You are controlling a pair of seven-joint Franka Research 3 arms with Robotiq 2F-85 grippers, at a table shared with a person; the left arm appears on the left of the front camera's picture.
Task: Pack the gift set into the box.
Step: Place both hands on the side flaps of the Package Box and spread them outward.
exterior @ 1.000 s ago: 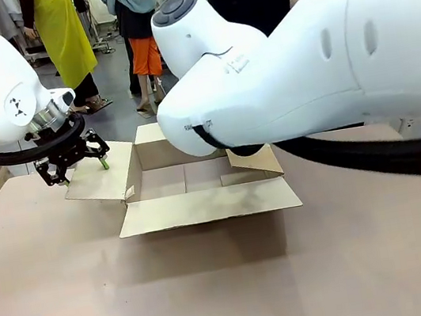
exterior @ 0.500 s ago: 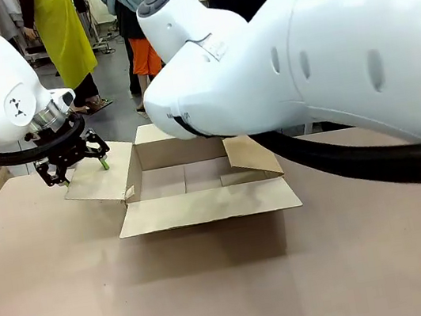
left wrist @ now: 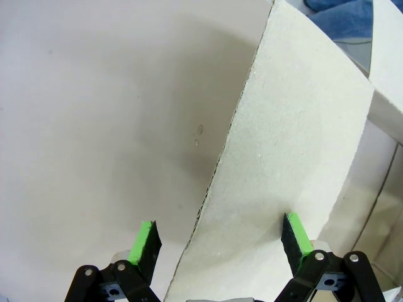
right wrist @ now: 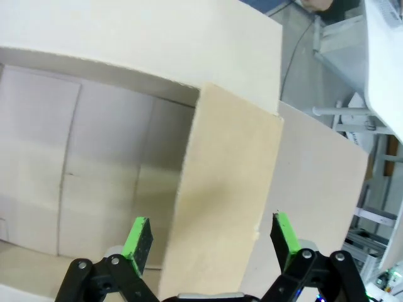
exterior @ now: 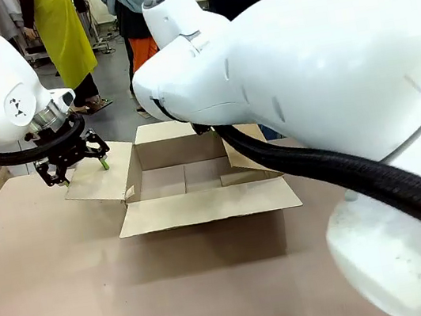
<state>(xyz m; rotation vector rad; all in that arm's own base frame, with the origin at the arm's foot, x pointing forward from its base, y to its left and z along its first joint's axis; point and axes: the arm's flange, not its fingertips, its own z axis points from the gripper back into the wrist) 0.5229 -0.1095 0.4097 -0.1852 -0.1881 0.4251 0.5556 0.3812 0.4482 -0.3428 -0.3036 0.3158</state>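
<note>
Box open at mid-surface — both grippers at its side flaps, jaws wide.
The box [exterior: 202, 207] stands on the surface [exterior: 65, 301] with all four top flaps open, the right one only partway; its inner floor shows in the right wrist view. The left gripper [exterior: 84, 171] hangs at the far-left corner, jaws spread wide, and the outer edge of the left flap [left wrist: 283, 157] runs up between them; contact cannot be judged. The right gripper [right wrist: 211, 242] sits over the right flap [right wrist: 230, 207] — jaws equally wide, holding nothing, the flap lying between the two green pads. In the front view the right arm [exterior: 319, 84] reaches across above the box.
</note>
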